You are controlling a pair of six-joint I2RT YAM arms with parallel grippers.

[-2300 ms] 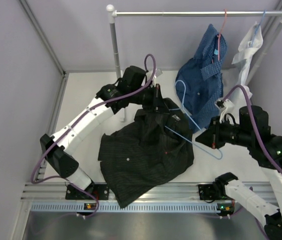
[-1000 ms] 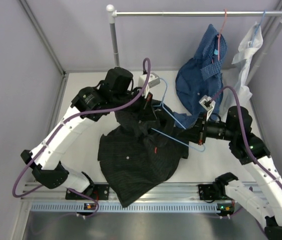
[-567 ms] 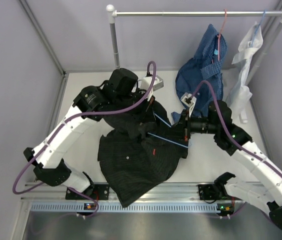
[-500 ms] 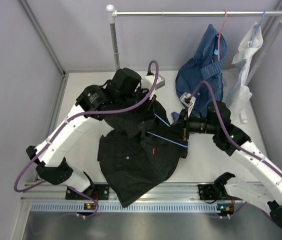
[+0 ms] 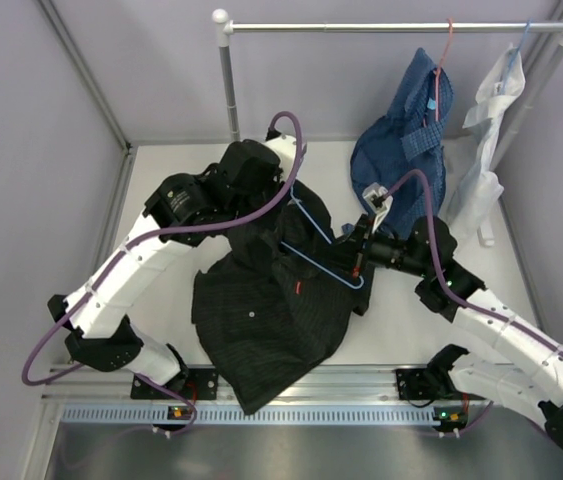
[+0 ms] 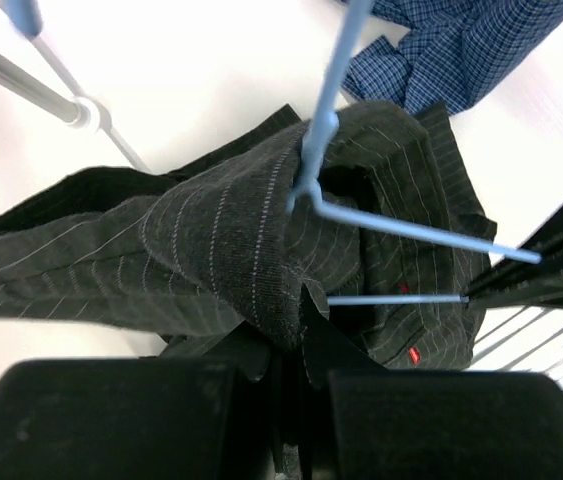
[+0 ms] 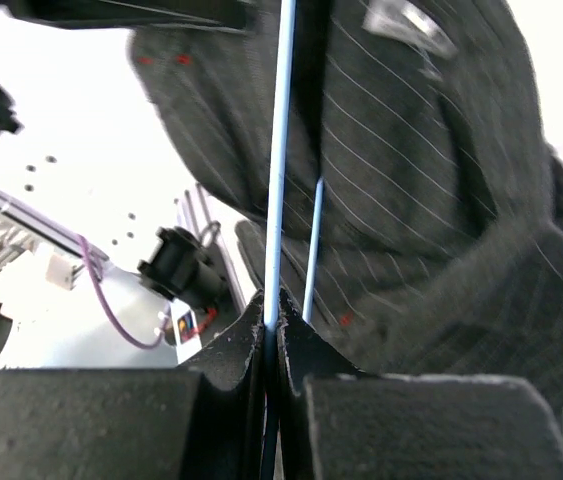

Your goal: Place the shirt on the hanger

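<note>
L gripper (image 6: pixel 296 332) clamped on shirt (image 5: pixel 256 315) collar, mid-table. R gripper (image 7: pixel 271 312) pinching hanger (image 6: pixel 411 228) wire. I've just pushed hanger from 3 toward 9 o'clock into collar opening. Threading's begun, shoulders prob. not seated yet.

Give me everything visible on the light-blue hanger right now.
The light-blue hanger is thin bare wire with a triangular frame, held tilted above the table. The right claw is shut on one of its wires. Its twisted neck rests against the black pinstriped shirt, and part of the frame passes under that fabric, which the left claw pinches. The hook isn't clearly visible.
</note>
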